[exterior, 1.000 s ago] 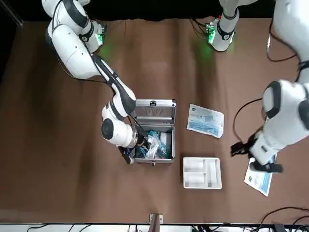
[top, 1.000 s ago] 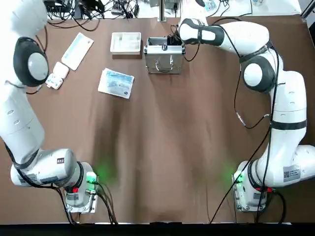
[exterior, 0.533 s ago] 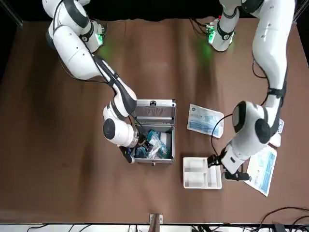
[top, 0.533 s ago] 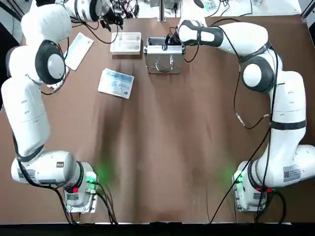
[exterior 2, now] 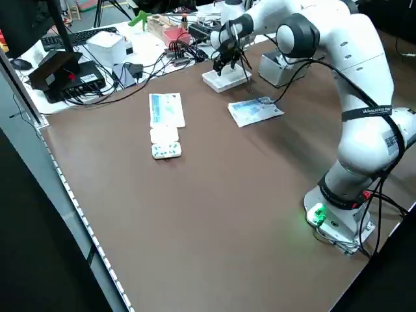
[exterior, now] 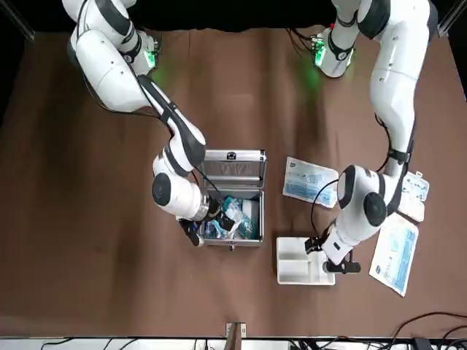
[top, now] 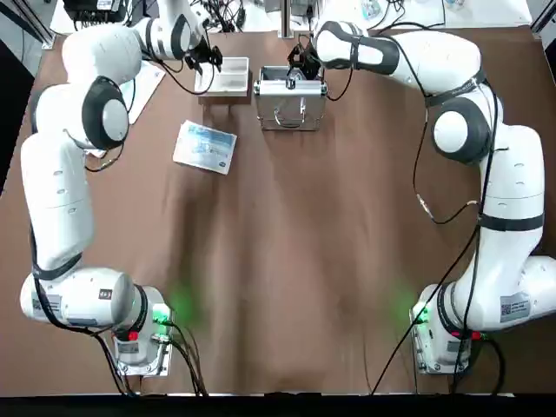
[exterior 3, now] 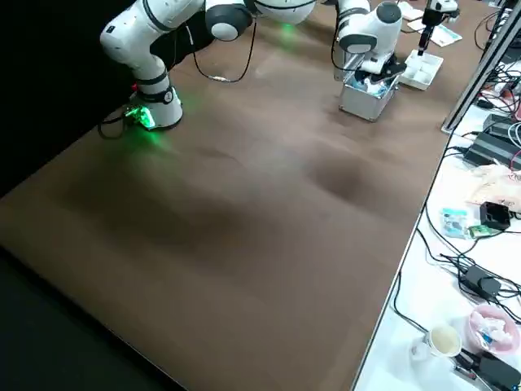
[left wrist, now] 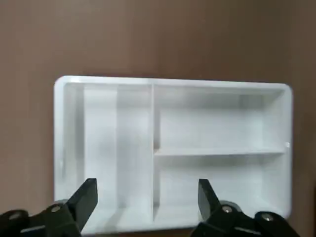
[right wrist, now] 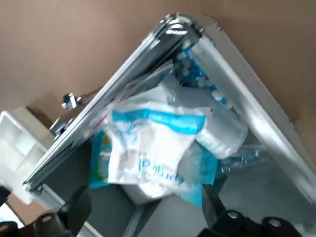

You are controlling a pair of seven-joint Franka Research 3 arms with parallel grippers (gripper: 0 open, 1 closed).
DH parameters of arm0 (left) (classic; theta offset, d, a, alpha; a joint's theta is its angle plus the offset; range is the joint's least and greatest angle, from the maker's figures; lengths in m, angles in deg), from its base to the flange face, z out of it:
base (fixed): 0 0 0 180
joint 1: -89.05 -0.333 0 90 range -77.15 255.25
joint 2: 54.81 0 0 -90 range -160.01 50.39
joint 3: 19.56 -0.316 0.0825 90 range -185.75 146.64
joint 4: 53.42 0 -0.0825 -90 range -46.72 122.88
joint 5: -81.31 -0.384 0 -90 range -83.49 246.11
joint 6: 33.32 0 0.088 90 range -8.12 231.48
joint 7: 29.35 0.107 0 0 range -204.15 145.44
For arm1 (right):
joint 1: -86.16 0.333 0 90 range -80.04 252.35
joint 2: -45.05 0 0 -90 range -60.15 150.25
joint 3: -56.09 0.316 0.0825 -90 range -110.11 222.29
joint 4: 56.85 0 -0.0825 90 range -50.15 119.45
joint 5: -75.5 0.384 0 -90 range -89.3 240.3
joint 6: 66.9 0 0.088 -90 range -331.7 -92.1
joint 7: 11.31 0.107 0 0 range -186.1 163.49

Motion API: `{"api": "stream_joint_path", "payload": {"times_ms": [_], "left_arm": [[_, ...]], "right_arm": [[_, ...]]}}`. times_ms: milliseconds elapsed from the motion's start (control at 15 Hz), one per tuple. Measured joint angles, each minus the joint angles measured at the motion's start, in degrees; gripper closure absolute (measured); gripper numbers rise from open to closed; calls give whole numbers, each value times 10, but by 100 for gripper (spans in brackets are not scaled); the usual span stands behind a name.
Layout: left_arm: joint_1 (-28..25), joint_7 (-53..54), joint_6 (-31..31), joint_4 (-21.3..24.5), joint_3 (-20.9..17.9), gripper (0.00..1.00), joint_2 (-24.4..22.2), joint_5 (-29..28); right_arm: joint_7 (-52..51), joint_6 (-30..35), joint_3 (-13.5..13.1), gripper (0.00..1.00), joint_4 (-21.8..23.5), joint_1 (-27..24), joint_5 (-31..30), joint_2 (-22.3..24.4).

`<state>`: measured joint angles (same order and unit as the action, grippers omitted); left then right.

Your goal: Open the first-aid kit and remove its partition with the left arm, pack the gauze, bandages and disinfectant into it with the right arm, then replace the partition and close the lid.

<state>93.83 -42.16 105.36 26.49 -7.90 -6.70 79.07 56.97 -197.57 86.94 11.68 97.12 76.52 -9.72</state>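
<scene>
- We see the brown table (top: 287,261) carrying everything, with both arms reaching to its far edge.
- The right arm (top: 486,174) ends at the first-aid kit (exterior: 232,208); the right gripper (exterior: 219,221) hangs over its open interior, fingers spread and empty.
- The left arm (top: 61,174) stretches to the white partition (exterior: 305,260); the left gripper (left wrist: 148,197) hovers just above it, fingers wide apart, gripping nothing.
- The kit's lid (exterior: 233,166) stands raised, and blue-white packets (right wrist: 153,148) fill the case.
- A flat blue-white packet (top: 205,147) lies on the table near the partition.
- We cannot make out the disinfectant.
</scene>
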Motion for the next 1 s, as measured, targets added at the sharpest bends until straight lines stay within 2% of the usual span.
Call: {"api": "stream_joint_path", "payload": {"times_ms": [200,400,600,733,800,867,933,1000], "left_arm": [[19,-19,20,-1,-14,15,18,0],[21,-21,21,-1,-16,22,21,0],[21,-21,21,-1,-17,26,22,0],[21,-21,21,-1,-17,36,23,-3],[21,-21,21,-1,-17,41,24,-5],[21,-21,21,-1,-17,41,24,-7],[21,-21,21,-1,-18,51,24,-8],[21,-21,21,-1,-18,51,24,-9]], "right_arm": [[-1,44,24,1,-16,-18,0,9],[-15,102,59,1,-27,-62,0,25],[-70,174,98,1,-34,-142,-1,41],[-121,240,119,1,-44,-206,-1,51],[-150,276,125,1,-52,-236,-5,54],[-180,310,129,1,-61,-263,-17,56],[-210,339,131,1,-69,-285,-35,58],[-238,360,133,1,-74,-305,-50,60]]}}
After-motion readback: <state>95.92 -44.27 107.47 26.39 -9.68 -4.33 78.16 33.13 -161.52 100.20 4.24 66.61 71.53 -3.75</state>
